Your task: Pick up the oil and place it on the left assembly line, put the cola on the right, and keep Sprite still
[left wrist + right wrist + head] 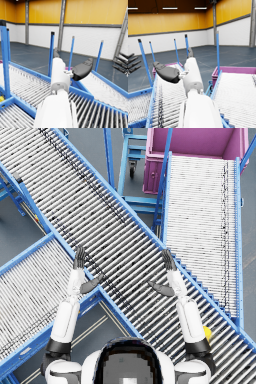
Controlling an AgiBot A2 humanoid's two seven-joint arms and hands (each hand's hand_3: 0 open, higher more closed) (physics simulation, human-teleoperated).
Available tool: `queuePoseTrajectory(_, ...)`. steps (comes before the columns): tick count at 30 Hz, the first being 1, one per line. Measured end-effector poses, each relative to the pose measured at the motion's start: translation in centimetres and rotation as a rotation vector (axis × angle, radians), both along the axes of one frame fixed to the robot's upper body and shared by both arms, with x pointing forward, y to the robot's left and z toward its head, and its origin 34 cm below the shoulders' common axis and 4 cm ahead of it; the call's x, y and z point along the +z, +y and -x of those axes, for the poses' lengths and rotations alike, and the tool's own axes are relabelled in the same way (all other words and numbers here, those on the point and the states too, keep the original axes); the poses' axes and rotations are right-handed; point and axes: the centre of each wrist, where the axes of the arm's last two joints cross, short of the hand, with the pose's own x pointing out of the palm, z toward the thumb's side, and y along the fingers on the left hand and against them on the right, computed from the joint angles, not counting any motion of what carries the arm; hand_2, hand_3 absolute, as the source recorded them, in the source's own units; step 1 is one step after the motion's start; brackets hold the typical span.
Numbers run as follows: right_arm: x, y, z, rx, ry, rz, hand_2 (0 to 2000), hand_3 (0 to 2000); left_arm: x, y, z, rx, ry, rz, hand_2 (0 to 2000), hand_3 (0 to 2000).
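Note:
No oil, cola or Sprite shows clearly in any view. A small yellow thing (206,332) peeks out beside my right forearm on the middle conveyor (100,218); I cannot tell what it is. My left hand (80,273) hangs open over the near edge of that conveyor, fingers stretched forward and thumb out. My right hand (167,276) is open the same way over the rollers, facing the left one. In the left wrist view my left hand (79,70) holds nothing. The right wrist view shows my right hand (169,72) empty too.
The left conveyor (30,283) and the right conveyor (200,218) flank the middle one, all with blue rails. A pink bin (200,143) stands at the far end of the right conveyor. Blue posts (51,53) rise along the rails.

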Motion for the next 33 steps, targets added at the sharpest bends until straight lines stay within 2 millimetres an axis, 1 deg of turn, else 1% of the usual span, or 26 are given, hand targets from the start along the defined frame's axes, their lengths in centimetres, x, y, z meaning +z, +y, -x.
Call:
queuePoseTrajectory(21,0.0,0.0,0.0,0.0,0.0,0.0,0,0,0.0,0.0,0.0,0.0,0.0,0.0,0,0)
queuePoseTrajectory(24,-0.1,0.3,-0.2,-0.043,-0.028,-0.044,0,0,-0.3,-0.2,-0.2,-0.048,-0.062,0.004,0,0)
queuePoseTrajectory(28,0.5,0.5,-0.3,-0.082,-0.074,-0.094,0,0,0.3,-0.1,-0.3,-0.057,-0.117,0.025,0,0)
queuePoseTrajectory(33,1.6,0.4,-0.2,-0.101,-0.125,-0.134,0,0,1.4,0.3,-0.2,-0.041,-0.173,0.054,0,0)
